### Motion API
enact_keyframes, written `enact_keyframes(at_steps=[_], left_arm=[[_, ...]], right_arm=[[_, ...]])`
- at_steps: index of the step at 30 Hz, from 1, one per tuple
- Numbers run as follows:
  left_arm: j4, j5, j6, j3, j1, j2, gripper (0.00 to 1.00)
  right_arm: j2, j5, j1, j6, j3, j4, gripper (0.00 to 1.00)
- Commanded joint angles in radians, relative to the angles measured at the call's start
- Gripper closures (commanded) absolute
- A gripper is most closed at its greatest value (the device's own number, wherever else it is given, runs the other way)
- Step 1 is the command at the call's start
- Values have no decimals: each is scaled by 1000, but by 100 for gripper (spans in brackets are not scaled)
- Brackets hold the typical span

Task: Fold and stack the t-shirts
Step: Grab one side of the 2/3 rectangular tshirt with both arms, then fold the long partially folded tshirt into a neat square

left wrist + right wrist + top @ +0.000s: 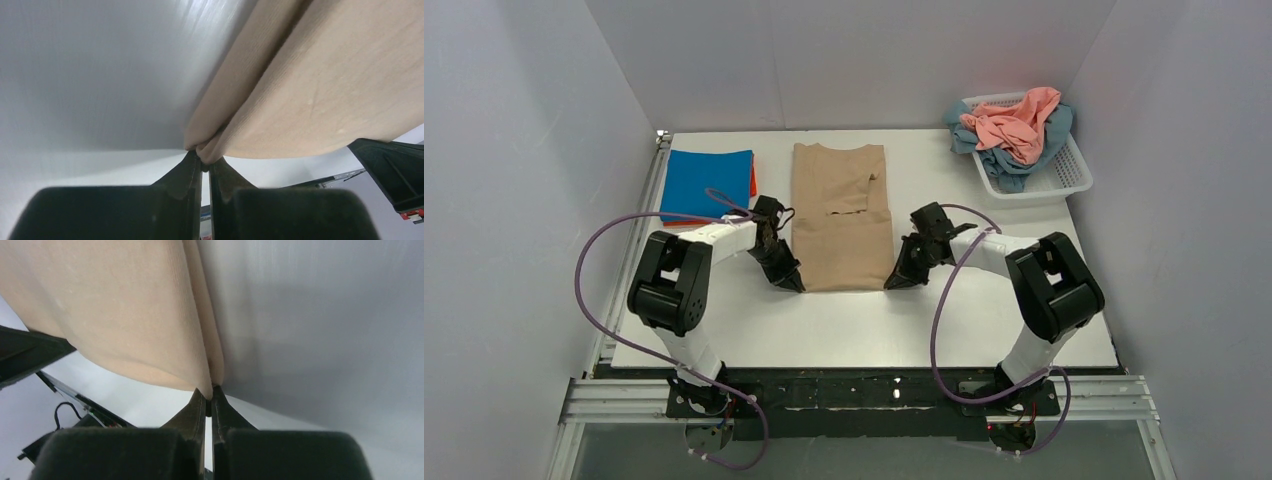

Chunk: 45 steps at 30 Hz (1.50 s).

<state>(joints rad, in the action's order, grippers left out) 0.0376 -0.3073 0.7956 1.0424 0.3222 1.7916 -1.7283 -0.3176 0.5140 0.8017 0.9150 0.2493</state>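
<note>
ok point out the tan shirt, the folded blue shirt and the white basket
tan-beige cotton t-shirt (839, 220): top external view, middle of its folded body
bright blue folded t-shirt (707, 185): top external view, centre of its top face
white plastic lattice basket (1072, 172): top external view, its right side wall

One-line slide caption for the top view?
Left end effector and right end effector pinch near corners of the tan shirt; folded shirts left, basket right.

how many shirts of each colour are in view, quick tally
tan-beige shirt: 1, flat on the table
blue shirt: 1, folded
orange-red shirt: 1, under the blue one
salmon-pink shirt: 1, in the basket
teal-blue shirt: 1, in the basket
total: 5
</note>
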Motion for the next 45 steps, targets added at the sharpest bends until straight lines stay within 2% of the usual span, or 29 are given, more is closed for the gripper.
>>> enact_keyframes(at_steps=[1, 5, 9, 15, 19, 22, 27, 31, 38, 43, 45], left_arm=[[96, 77, 0, -166, 8, -88, 100], [107, 69, 41, -306, 27, -287, 100], [226, 79, 55, -381, 69, -520, 100], [535, 77, 27, -345, 113, -917, 100], [671, 28, -84, -254, 119, -1063, 100], [738, -14, -114, -168, 120, -1092, 100], [776, 30, -107, -93, 120, -1090, 100], [703, 69, -87, -60, 120, -1081, 100], [518, 229, -48, -34, 120, -969, 100], [383, 293, -79, 14, 117, -828, 100], [368, 361, -97, 54, 109, -755, 100]], right_arm=[[126, -56, 28, -41, -83, 95, 99], [233, -140, 61, -53, -147, 174, 99], [353, -261, 105, -54, -213, 247, 99], [528, -398, 189, -137, -155, 476, 99], [595, -529, 208, -204, -80, 611, 99], [627, -653, 213, -202, -58, 632, 99], [646, -781, 213, -183, -37, 652, 99], [635, -783, 195, -200, 18, 647, 99], [544, -859, -4, -276, 81, 653, 99], [420, -782, -84, -347, 205, 655, 99], [378, -745, -115, -340, 237, 622, 99]])
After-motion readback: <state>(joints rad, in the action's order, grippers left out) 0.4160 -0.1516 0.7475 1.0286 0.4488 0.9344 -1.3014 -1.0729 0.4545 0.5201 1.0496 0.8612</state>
